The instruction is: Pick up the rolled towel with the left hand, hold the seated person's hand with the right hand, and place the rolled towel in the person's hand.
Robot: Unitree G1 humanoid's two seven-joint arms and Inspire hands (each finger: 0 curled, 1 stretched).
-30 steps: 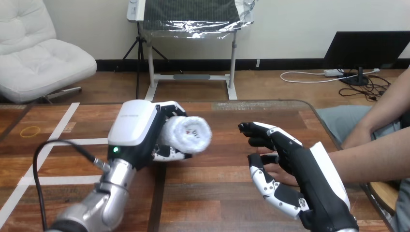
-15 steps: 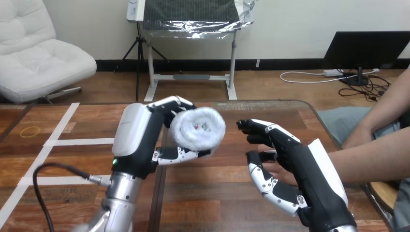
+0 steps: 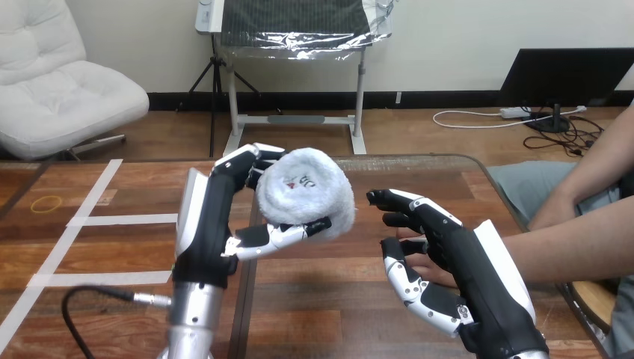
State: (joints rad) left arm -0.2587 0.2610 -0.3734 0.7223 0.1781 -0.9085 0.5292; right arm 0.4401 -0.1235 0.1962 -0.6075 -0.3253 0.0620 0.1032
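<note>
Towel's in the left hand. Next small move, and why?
Probably carry the left hand rightward: the rolled towel, gripped in its fingers, is held above the table but apart from the person's hand, which the right hand isn't holding yet.

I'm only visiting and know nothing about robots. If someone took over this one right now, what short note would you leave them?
Left hand: shut on the rolled towel, held up off the table.
Right hand: fingers and thumb half open, not yet round the person's hand.
Done: towel picked up.
Left: hold the person's hand, carry the towel across the gap to its right and place it in the person's hand.
</note>
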